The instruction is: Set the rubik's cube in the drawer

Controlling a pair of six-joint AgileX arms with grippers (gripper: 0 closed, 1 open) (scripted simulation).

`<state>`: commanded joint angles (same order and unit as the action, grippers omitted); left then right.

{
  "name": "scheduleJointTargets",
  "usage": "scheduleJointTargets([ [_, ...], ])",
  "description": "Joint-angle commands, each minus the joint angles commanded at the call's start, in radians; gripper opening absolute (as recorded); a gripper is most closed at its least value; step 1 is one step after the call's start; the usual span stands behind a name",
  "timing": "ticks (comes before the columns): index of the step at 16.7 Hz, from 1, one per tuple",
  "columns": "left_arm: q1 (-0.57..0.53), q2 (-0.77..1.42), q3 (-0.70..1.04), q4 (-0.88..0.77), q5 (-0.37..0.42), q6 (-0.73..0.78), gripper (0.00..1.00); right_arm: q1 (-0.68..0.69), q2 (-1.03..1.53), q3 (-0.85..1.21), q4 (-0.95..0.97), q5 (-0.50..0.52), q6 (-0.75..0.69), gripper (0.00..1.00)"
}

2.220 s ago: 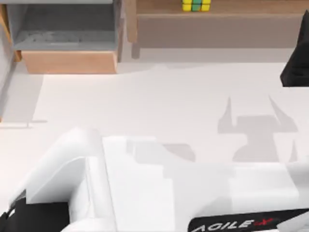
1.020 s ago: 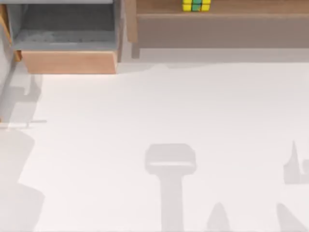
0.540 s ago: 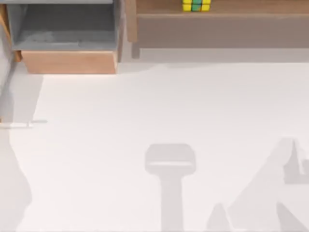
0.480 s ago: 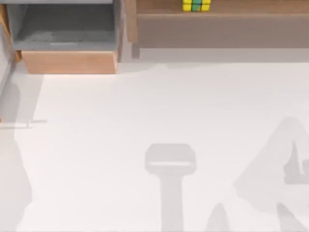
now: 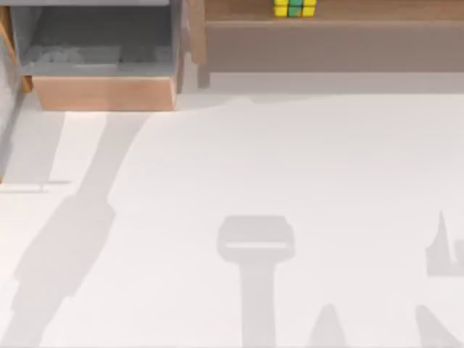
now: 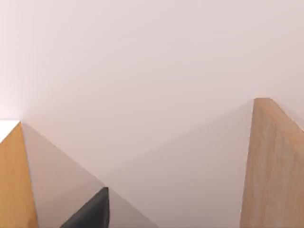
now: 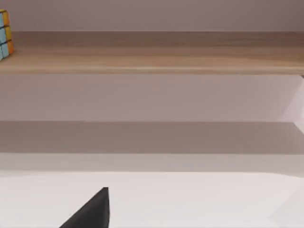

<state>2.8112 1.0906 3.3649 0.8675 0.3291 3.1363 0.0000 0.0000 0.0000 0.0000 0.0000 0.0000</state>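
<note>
Your rubik's cube (image 5: pixel 294 8) sits on the long brown shelf (image 5: pixel 326 32) at the far edge, right of centre, untouched. The drawer (image 5: pixel 101 93) stands pulled open at the far left, its grey floor bare, well apart from the cube. So the opening looks done; picking, carrying and placing all remain. Whether either gripper is wide or narrow, I cannot tell.
</note>
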Motion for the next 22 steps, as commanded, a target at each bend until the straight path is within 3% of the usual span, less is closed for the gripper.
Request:
scheduleJointTargets([
  [3,-0.223,-0.124,0.005,-0.136,0.215,-0.001,1.00,0.000,0.000,0.000,0.000,0.000,0.000,1.00],
  [8,-0.423,-0.386,-0.002,-0.390,0.408,0.000,1.00,0.000,0.000,0.000,0.000,0.000,0.000,1.00],
  [15,-0.393,-0.734,-0.034,-0.697,0.404,-0.001,1.00,0.000,0.000,0.000,0.000,0.000,0.000,1.00],
  [22,-0.373,-0.788,-0.041,-0.744,0.386,-0.001,1.00,0.000,0.000,0.000,0.000,0.000,0.000,1.00],
])
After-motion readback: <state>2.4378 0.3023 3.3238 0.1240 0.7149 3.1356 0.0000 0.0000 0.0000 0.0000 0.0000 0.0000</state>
